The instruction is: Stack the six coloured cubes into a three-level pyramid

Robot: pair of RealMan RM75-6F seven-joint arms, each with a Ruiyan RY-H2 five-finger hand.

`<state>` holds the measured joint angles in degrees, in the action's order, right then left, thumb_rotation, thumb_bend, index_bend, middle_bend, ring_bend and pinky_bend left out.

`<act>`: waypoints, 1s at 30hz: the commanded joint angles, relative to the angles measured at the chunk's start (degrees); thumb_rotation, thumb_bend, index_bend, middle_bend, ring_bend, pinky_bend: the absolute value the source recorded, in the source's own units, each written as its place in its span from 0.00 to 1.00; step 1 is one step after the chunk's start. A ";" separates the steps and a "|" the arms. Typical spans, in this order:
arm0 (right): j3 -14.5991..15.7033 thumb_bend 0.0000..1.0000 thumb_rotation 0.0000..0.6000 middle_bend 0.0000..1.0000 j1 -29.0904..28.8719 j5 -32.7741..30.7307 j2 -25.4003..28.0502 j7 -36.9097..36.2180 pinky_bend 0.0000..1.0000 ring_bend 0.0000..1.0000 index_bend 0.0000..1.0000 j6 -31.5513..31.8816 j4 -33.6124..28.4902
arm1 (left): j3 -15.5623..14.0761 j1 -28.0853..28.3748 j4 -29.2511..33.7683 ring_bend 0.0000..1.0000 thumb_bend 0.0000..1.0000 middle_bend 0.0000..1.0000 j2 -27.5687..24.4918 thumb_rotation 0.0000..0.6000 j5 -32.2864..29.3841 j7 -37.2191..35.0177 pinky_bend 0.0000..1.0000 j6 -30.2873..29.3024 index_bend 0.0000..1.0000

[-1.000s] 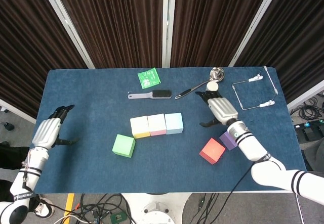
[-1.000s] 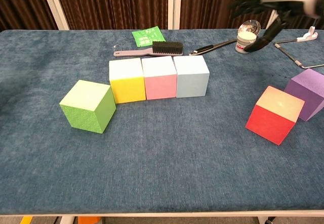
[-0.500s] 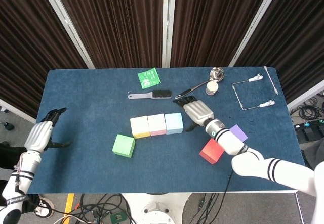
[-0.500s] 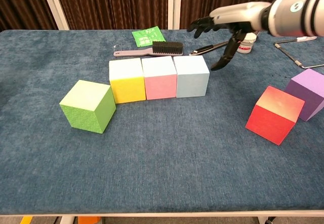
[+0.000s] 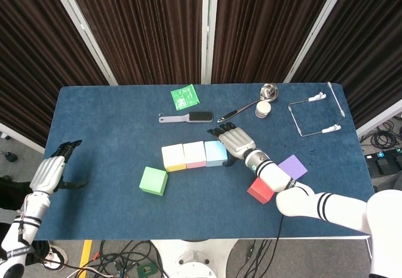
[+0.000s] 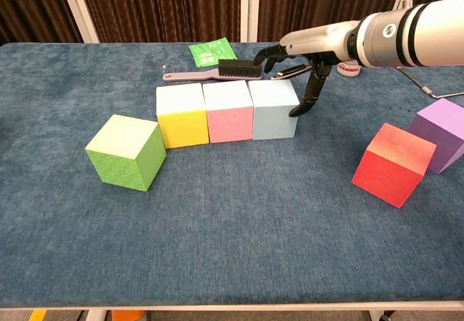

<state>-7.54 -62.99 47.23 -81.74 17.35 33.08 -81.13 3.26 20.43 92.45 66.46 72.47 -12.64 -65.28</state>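
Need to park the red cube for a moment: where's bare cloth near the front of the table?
Bare blue cloth lies between the green cube and the red cube, in front of the yellow, pink and light-blue cube row. Crowded: behind that row, by the black brush, and where the right hand hovers.

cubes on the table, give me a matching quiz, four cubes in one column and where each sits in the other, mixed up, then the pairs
Column one:
1. pink cube
2. green cube
3. purple cube
4. light blue cube

Column two:
A. alone, tilted, left of the row
B. middle of the row
C. row end beside the right hand
D. behind the red cube

Pairs: 1-B, 2-A, 3-D, 4-C
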 commanded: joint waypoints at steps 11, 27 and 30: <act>0.98 0.15 1.00 0.28 -0.44 0.99 -0.83 0.47 0.00 0.00 0.00 2.38 0.22 | 0.31 -0.64 -1.00 0.00 0.09 0.09 0.72 1.00 0.47 -0.71 0.18 0.97 0.07; 1.75 0.21 1.00 0.36 -0.80 2.69 -1.18 2.38 0.00 0.00 0.00 4.09 1.30 | 0.91 -1.16 -2.35 0.00 0.09 0.09 1.59 1.00 0.74 -1.56 0.18 1.64 0.07; 1.67 0.21 1.00 0.36 -0.90 3.64 -1.16 1.83 0.00 0.00 0.00 3.36 1.67 | 1.07 -1.17 -2.51 0.00 0.08 0.09 1.65 1.00 0.69 -1.70 0.18 1.83 0.07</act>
<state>-5.82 -63.83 50.57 -82.91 19.40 36.71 -79.62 4.31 19.25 89.96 68.10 73.17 -14.32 -63.46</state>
